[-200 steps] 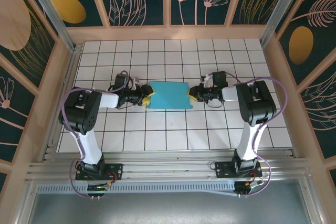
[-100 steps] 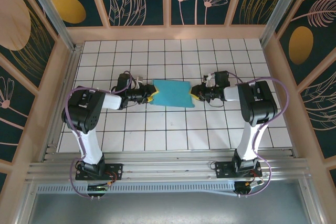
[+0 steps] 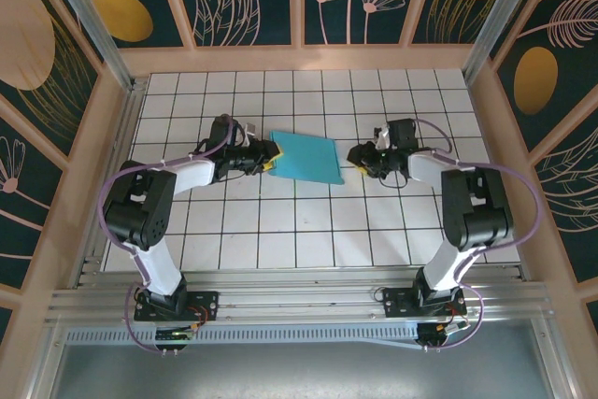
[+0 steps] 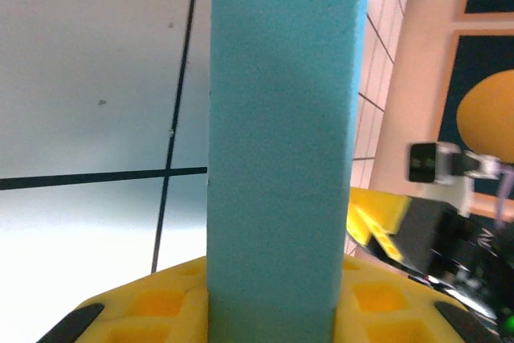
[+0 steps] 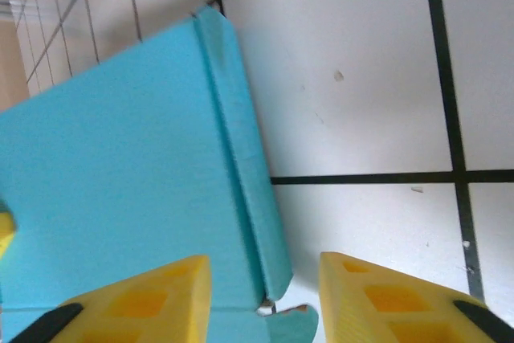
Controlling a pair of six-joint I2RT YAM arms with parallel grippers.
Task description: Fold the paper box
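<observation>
The paper box (image 3: 305, 157) shows its turquoise face, slightly skewed and held up off the tiled table at its left edge. My left gripper (image 3: 268, 158) is shut on the box's left edge; in the left wrist view the turquoise card (image 4: 281, 142) stands pinched between the yellow fingers (image 4: 136, 311) of that gripper (image 4: 277, 311). My right gripper (image 3: 358, 155) sits just off the box's right edge, open. In the right wrist view its fingers (image 5: 136, 303) stand apart around the gripper's middle (image 5: 261, 295), with the box (image 5: 120, 166) and its narrow folded side flap (image 5: 249, 174) ahead, untouched.
White tiles with black grid lines (image 3: 308, 231) stretch in front of and behind the box. Wooden walls (image 3: 299, 58) ring the table. The right gripper's yellow finger (image 4: 377, 218) shows beyond the box in the left wrist view.
The right gripper has opened, let go of the box's right edge and drawn back to the right. The left gripper has closed on the left edge and carried the box slightly farther away, skewing it.
</observation>
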